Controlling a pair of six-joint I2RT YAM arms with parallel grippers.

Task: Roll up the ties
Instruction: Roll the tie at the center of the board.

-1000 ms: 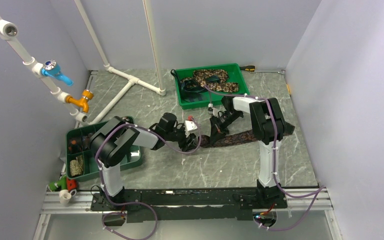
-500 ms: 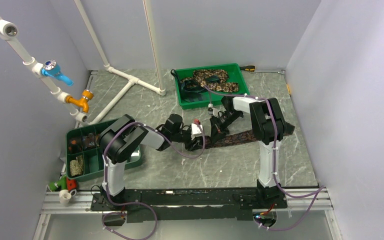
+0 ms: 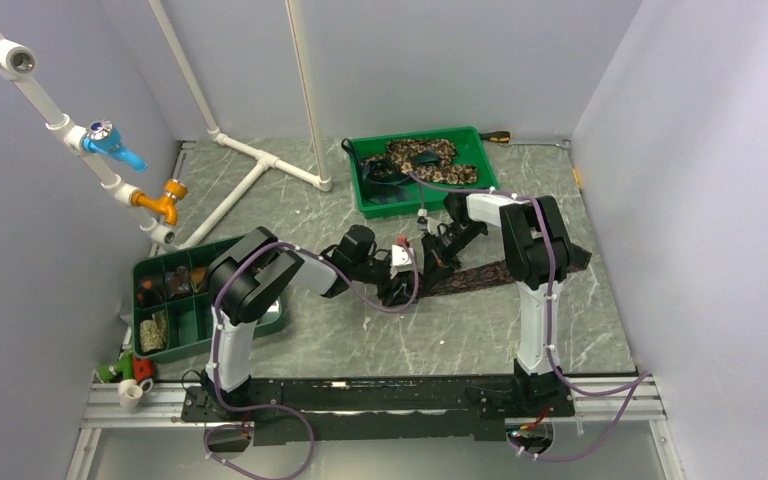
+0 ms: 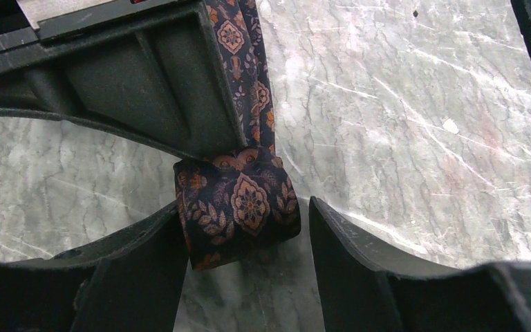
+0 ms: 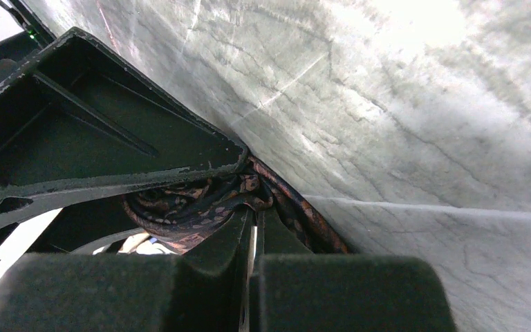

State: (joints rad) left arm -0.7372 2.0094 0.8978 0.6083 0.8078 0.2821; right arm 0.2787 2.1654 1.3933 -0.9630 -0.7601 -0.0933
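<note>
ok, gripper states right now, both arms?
Left gripper: jaws open, straddling the rolled end of the tie, not clamped.
Right gripper: jaws shut, tips against the tie; a pinch cannot be told.

High overhead camera looks down; both wrist cameras closely share the tie (image 4: 238, 207).

Top view: tie (image 3: 475, 275) roll end hidden under both pincers. Left wrist: tie strip runs off top edge; left pincer (image 4: 245, 214) fingers cut by btm edge. Right wrist: right pincer (image 5: 252, 232) pads blurred, roll mostly covered. Divided tray (image 3: 137, 300) contents too small to ID.
</note>
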